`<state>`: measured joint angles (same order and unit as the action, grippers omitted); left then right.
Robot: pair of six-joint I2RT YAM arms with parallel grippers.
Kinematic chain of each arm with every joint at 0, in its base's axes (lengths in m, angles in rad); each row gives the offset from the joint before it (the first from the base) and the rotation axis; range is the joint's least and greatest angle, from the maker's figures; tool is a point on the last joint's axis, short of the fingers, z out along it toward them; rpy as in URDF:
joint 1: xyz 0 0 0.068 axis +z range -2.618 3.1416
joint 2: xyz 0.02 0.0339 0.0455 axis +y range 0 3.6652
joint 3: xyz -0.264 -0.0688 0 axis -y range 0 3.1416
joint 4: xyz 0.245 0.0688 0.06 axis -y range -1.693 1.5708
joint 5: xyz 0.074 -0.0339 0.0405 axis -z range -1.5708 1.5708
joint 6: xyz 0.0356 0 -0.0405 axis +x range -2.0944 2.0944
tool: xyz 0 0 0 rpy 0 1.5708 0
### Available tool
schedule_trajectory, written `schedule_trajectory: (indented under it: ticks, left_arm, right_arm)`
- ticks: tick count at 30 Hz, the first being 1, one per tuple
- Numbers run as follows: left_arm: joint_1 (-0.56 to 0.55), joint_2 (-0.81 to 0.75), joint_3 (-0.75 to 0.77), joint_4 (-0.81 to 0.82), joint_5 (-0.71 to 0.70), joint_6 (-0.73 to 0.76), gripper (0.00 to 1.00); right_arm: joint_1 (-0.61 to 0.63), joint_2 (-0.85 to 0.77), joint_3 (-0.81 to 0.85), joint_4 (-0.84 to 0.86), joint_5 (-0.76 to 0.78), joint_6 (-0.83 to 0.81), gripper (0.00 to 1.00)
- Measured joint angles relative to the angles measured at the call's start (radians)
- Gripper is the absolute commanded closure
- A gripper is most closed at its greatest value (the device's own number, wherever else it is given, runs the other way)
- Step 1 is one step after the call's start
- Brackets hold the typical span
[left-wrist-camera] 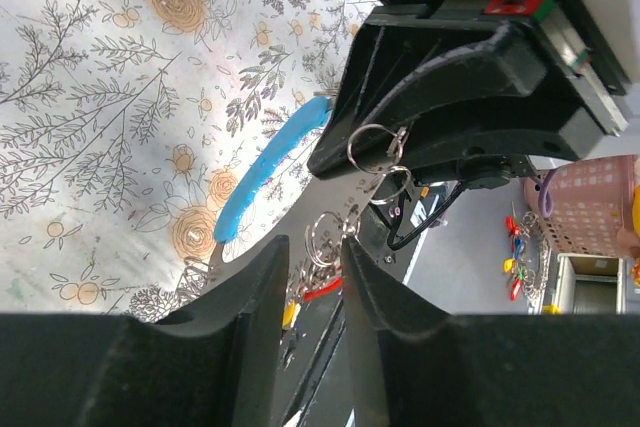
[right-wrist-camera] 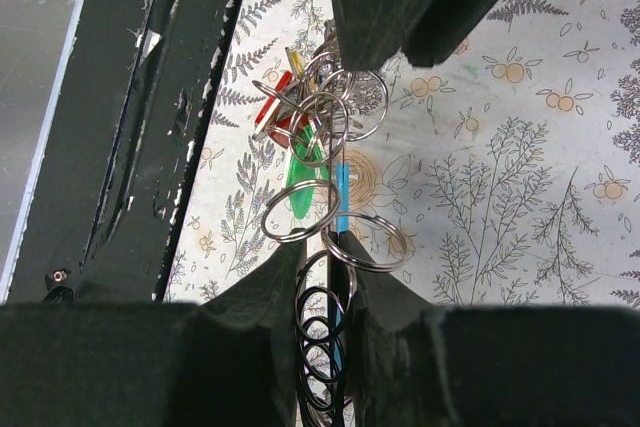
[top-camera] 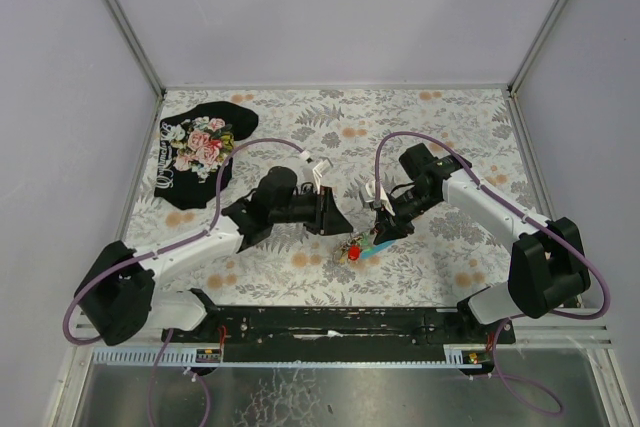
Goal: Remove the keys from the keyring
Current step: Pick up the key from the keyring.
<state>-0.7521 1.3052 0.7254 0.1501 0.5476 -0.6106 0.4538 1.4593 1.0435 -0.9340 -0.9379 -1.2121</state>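
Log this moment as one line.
left gripper: opening | right gripper: shut on keyring | keys: on keyring, not yet removed

We log: left gripper (top-camera: 338, 221) facing right gripper (top-camera: 384, 231), tips near; keys (top-camera: 351, 250) just below, between them; keyring (top-camera: 377, 244) fob beneath the right; floral cloth (top-camera: 198, 150) well beyond the left.

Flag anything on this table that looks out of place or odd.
A black floral cloth lies crumpled in the far left corner, unrelated to the job. Otherwise only the keyring looks odd: a tangle of linked rings pinched in the right hand.
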Motion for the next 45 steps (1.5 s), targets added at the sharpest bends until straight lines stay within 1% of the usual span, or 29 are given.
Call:
schedule_trajectory:
  ticks: [4,7,15,19,34,45]
  left_arm:
    - [0.000,-0.050,0.002,-0.024,-0.010,0.010,0.71]
    - [0.000,-0.069,0.006,-0.013,0.006,0.006,0.71]
    - [-0.021,-0.031,0.008,0.043,0.050,-0.023,0.71]
    - [-0.028,-0.002,0.010,0.042,0.051,-0.024,0.70]
    - [-0.060,0.035,0.077,-0.056,-0.030,0.051,0.71]
    - [-0.066,0.034,0.082,-0.099,-0.019,0.071,0.75]
  right_arm:
    - [0.000,0.000,0.000,0.000,0.000,0.000,1.00]
    - [0.000,0.000,0.000,0.000,0.000,0.000,1.00]
    - [0.000,0.000,0.000,0.000,-0.008,0.000,1.00]
    - [0.000,0.000,0.000,0.000,-0.009,0.000,1.00]
    - [0.000,0.000,0.000,0.000,-0.017,0.000,1.00]
    - [0.000,0.000,0.000,0.000,-0.017,0.000,1.00]
